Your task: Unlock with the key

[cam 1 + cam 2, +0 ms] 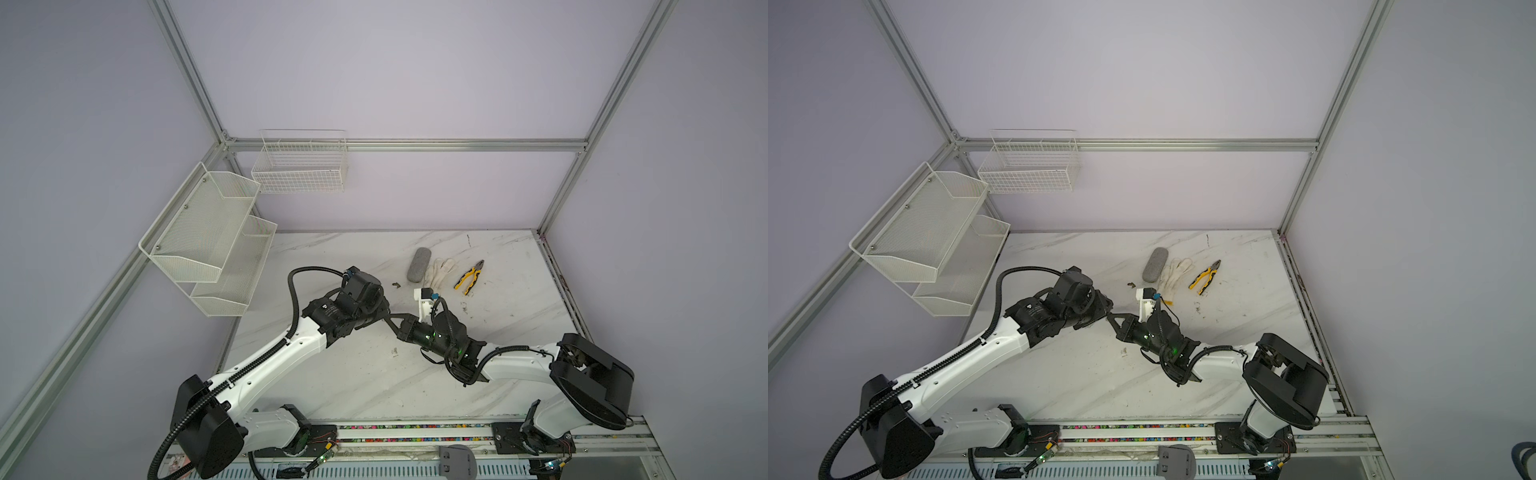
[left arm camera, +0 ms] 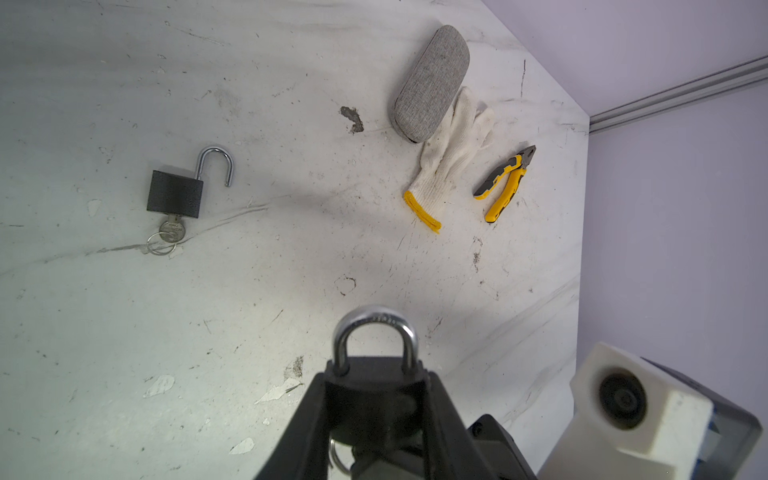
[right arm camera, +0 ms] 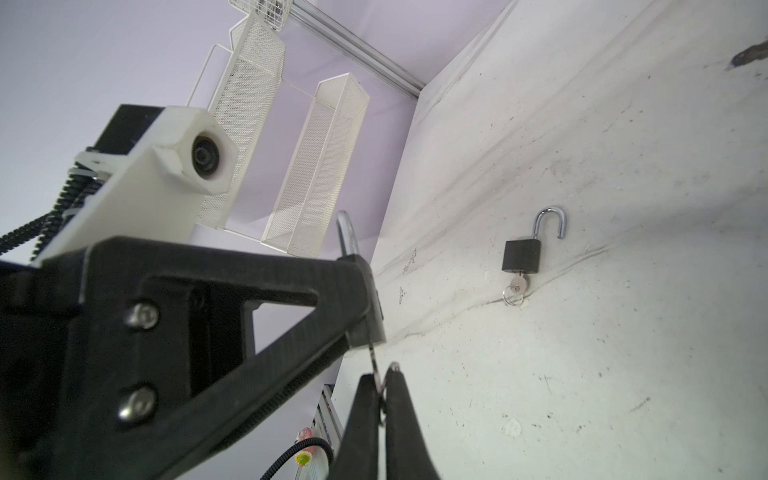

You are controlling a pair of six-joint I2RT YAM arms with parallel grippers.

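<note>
Now my left hand (image 2: 376, 388) clamps the black padlock (image 2: 376, 320) by its body above the desk (image 2: 249, 311), shackle closed. My right hand (image 3: 380, 374) is pinched tight on the key (image 3: 372, 355) that sits in the padlock's underside. Well apart, a second padlock (image 2: 174, 193) lies flat on the desk, its shackle swung open, with another key (image 2: 171, 230) in it.

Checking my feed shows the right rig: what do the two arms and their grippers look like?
The left arm and right arm have white shells with black joint housings. A black corrugated cable loops along the left. The left gripper and right gripper have matte black tapering fingers; green lights glow by the right wrist.
</note>
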